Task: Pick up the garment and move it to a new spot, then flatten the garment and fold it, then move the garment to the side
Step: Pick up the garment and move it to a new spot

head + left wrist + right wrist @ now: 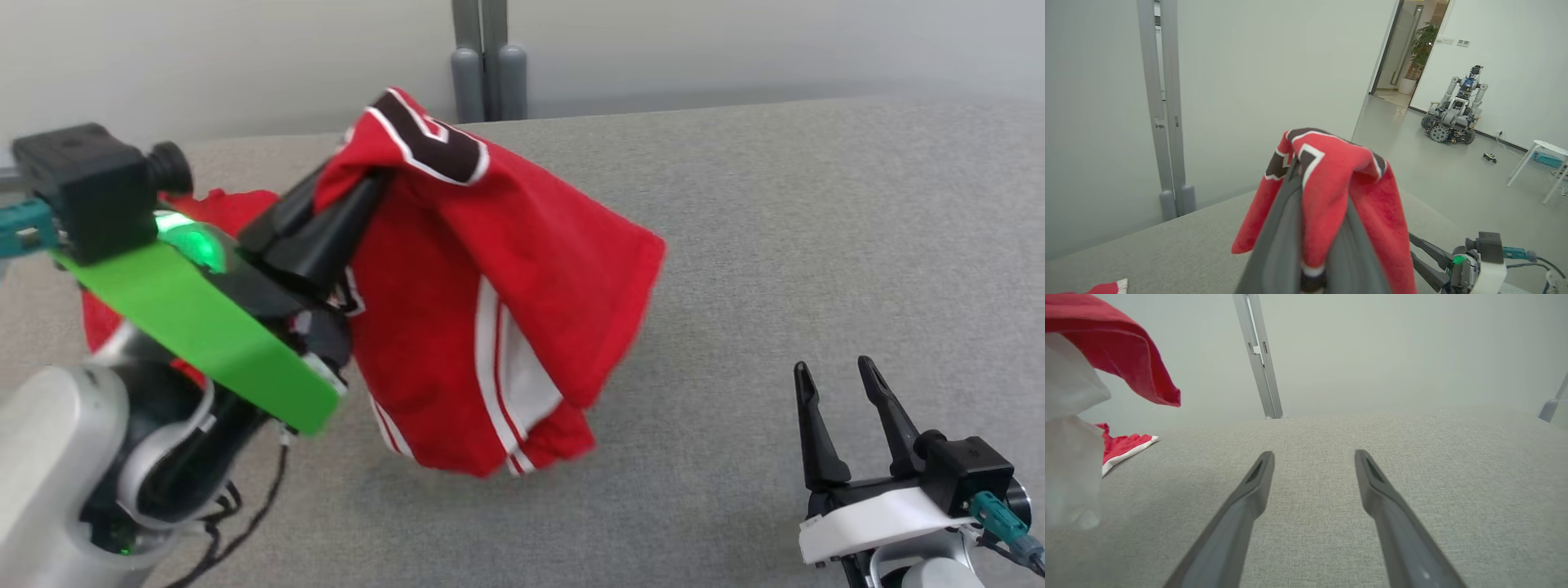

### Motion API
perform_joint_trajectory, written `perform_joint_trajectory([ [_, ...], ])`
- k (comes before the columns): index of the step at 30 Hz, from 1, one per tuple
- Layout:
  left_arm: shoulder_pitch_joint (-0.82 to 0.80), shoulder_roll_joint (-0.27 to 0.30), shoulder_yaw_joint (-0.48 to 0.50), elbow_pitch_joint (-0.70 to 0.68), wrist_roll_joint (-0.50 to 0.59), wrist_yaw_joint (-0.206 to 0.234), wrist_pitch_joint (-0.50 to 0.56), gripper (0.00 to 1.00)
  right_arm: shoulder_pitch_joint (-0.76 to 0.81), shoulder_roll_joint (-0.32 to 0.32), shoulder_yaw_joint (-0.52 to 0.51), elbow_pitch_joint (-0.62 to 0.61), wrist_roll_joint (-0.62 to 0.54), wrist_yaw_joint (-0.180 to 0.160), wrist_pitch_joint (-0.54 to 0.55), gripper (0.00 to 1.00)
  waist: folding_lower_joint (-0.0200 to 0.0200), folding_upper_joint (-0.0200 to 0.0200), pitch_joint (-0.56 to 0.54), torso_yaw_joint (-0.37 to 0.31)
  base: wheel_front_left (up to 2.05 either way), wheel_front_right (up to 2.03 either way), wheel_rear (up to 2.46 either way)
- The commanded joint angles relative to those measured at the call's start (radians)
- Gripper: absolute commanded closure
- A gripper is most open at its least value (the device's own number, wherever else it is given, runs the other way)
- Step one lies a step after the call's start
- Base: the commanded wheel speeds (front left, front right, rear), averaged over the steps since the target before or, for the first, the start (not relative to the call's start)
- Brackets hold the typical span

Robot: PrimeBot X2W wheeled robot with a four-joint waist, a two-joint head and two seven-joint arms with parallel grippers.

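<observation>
The garment (498, 286) is red with white stripes and a dark brown, white-edged mark. It hangs in the air over the grey table, draped from my left gripper (371, 175), which is shut on its upper fold. In the left wrist view the red cloth (1331, 183) covers both fingertips and falls down either side. Another red garment (1126, 443) lies on the table in the right wrist view. My right gripper (833, 367) stands open near the table's front right, with nothing between its fingers (1257, 477).
The grey fabric table (775, 245) stretches wide to the right of the garment. A grey post (488, 57) stands behind the far edge. Across the room stand another wheeled robot (1455, 112) and a white stool (1541, 163).
</observation>
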Motion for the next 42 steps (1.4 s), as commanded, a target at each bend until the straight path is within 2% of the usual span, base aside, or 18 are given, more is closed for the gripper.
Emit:
perform_joint_trajectory([
  [1,0.016,-0.03,-0.017,-0.011,-0.014,0.005,0.006,1.0,-0.009,0.004,-0.002,-0.006,0.006,0.0,-0.003,0.0,0.0001,-0.0001,0.009,-0.087,0.0,0.0,0.0],
  [5,0.005,-0.109,-0.087,0.039,-0.043,0.003,0.038,1.0,-0.034,0.01,0.005,-0.003,0.015,0.0,-0.003,0.0,0.0001,-0.0001,0.043,-0.155,0.0,0.0,0.0],
  [9,-0.022,-0.183,-0.145,0.217,-0.074,-0.023,0.077,1.0,-0.062,0.016,0.014,0.004,0.025,0.0,-0.003,0.0,0.0001,-0.0001,0.083,-0.231,0.0,0.0,0.0],
  [11,-0.04,-0.215,-0.168,0.349,-0.08,-0.037,0.093,1.0,-0.076,0.018,0.019,0.007,0.03,0.0,-0.003,0.0,0.0001,-0.0001,0.101,-0.266,0.0,0.0,0.0],
  [15,-0.077,-0.283,-0.195,0.663,-0.035,-0.066,0.047,1.0,-0.099,0.019,0.035,0.016,0.046,0.0,-0.003,0.0,0.0001,-0.0001,0.133,-0.326,0.0,0.0,0.0],
  [19,-0.087,-0.34,-0.202,0.948,0.032,-0.11,-0.101,1.0,-0.109,0.02,0.059,0.026,0.062,0.0,-0.003,0.0,0.0001,-0.0001,0.138,-0.371,0.0,0.0,0.0],
  [20,-0.08,-0.356,-0.197,1.008,0.039,-0.12,-0.144,0.81,-0.108,0.02,0.06,0.029,0.065,0.0,-0.003,0.0,0.0001,-0.0001,0.134,-0.379,0.0,0.0,0.0],
  [21,-0.077,-0.369,-0.2,1.061,0.055,-0.132,-0.185,0.44,-0.104,0.019,0.058,0.03,0.067,0.0,-0.003,0.0,0.0001,-0.0001,0.128,-0.382,0.0,0.0,0.0],
  [22,-0.077,-0.375,-0.208,1.096,0.071,-0.141,-0.219,0.44,-0.098,0.019,0.055,0.031,0.066,0.0,-0.003,0.0,0.0001,-0.0001,0.122,-0.383,0.0,0.0,0.0],
  [23,-0.075,-0.383,-0.215,1.132,0.089,-0.145,-0.258,0.0,-0.089,0.019,0.05,0.032,0.064,0.0,-0.003,0.0,0.0001,-0.0001,0.113,-0.38,0.0,0.0,0.0],
  [25,-0.07,-0.39,-0.229,1.18,0.134,-0.135,-0.342,0.0,-0.077,0.019,0.039,0.03,0.053,0.0,-0.003,0.0,0.0001,-0.0001,0.092,-0.37,0.0,0.0,0.0],
  [29,-0.031,-0.397,-0.228,1.191,0.208,-0.086,-0.462,0.0,-0.048,0.019,0.01,0.01,0.018,0.0,-0.003,0.0,0.0001,-0.0001,0.037,-0.333,0.0,0.0,0.0],
  [31,0.017,-0.397,-0.177,1.139,0.226,-0.061,-0.477,0.0,-0.029,0.018,-0.003,0.001,0.002,0.0,-0.003,0.0,0.0001,-0.0001,-0.001,-0.308,0.0,0.0,0.0],
  [33,0.08,-0.373,-0.101,1.023,0.304,-0.008,-0.478,0.0,-0.004,0.003,-0.023,-0.012,-0.014,0.0,-0.003,0.0,0.0001,-0.0001,-0.038,-0.275,0.0,0.0,0.0],
  [37,0.287,-0.356,0.028,0.782,0.452,0.068,-0.476,0.0,0.035,-0.021,-0.063,-0.05,-0.032,0.0,-0.003,0.0,0.0001,-0.0001,-0.088,-0.197,0.0,0.0,0.0],
  [40,0.42,-0.356,0.095,0.65,0.543,0.094,-0.476,0.0,0.049,-0.044,-0.085,-0.066,-0.038,0.0,-0.003,0.0,0.0001,-0.0001,-0.104,-0.145,0.0,0.0,0.0],
  [42,0.503,-0.368,0.139,0.587,0.582,0.091,-0.476,0.0,0.053,-0.051,-0.101,-0.072,-0.04,0.0,-0.003,0.0,0.0001,-0.0001,-0.113,-0.111,0.0,0.0,0.0],
])
